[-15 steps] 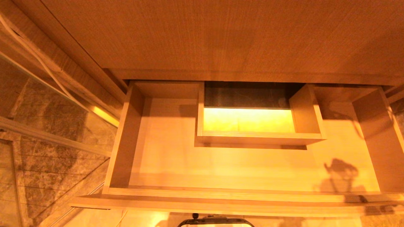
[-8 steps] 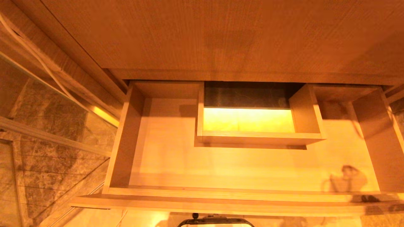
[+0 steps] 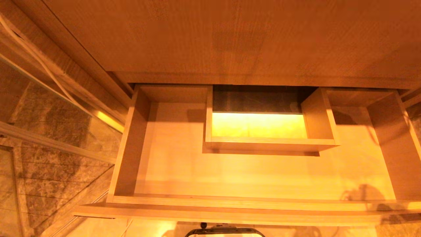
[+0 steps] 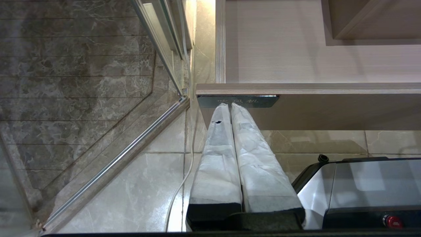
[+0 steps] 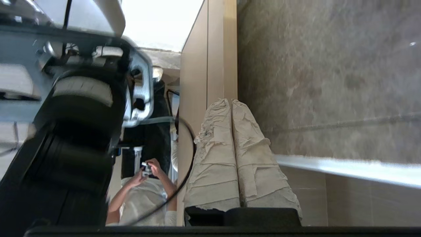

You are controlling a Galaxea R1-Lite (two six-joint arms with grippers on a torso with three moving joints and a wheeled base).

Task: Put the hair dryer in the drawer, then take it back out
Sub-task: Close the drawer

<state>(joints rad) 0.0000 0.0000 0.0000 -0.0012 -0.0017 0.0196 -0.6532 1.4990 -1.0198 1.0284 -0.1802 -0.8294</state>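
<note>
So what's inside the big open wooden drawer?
The wide light-wood drawer shows only a bare floor and a boxed rectangular cut-out. Its back end runs under the wood countertop, hidden.

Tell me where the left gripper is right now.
The left gripper hangs shut below and in front of the open drawer, its tips by the dark label plate at the front's left end, over the floor.

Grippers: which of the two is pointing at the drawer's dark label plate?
The left gripper: its tips line up with the label plate on the drawer front. The right gripper faces a wood panel and stone wall instead.
</note>
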